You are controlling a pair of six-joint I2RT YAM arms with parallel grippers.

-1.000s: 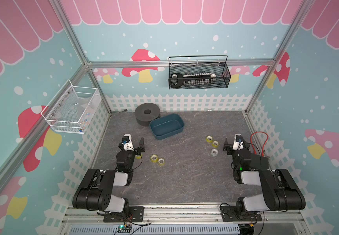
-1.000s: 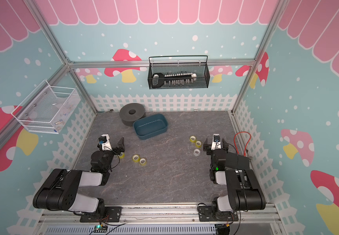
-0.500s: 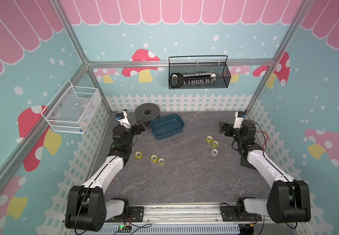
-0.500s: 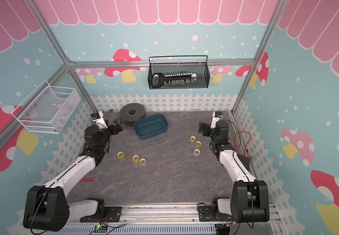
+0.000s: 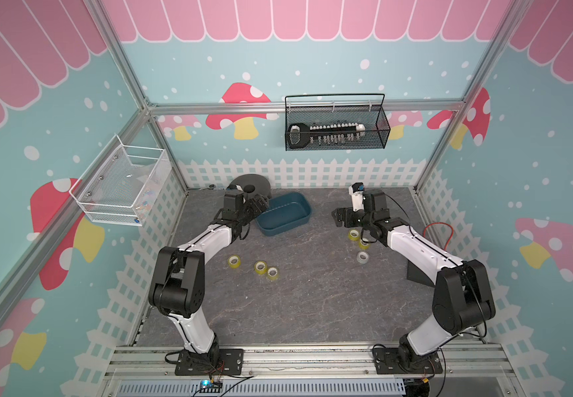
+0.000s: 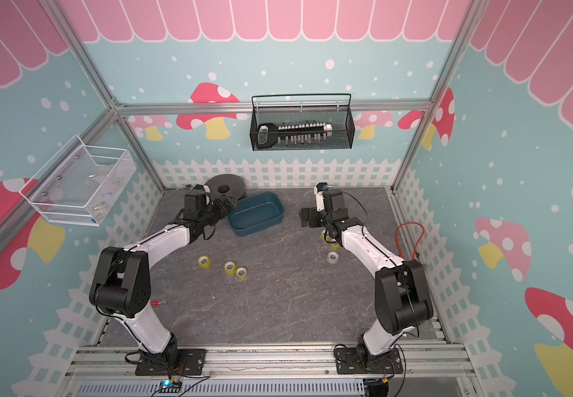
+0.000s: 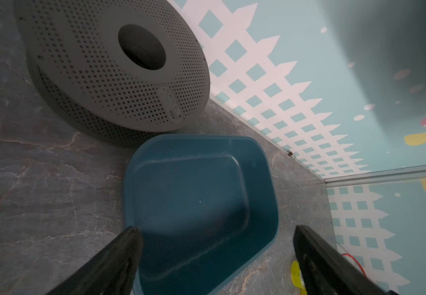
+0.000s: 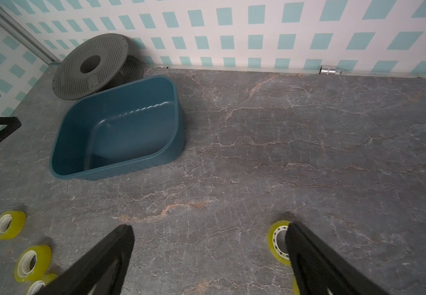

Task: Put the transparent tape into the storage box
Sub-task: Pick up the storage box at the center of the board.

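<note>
Both end effectors spread, empty: left end effector (image 5: 259,203) at rim of shallow teal-blue plastic storage box (image 5: 299,202), right end effector (image 5: 342,217) near yellowish transparent tape rolls (image 5: 354,234). Box empty; six rolls on grey stone-pattern bench (image 5: 312,292). Risks: left nudges box; flat-lying rolls get pushed away.

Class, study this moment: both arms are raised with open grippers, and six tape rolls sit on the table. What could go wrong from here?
1. The left gripper hangs open beside the storage box, far from the three rolls; closing now might grab the rim.
2. The right gripper hovers near a tight cluster; descending could knock neighbouring rolls, which lie flat and may slide.
3. The grey-white roll may be overlooked.
</note>
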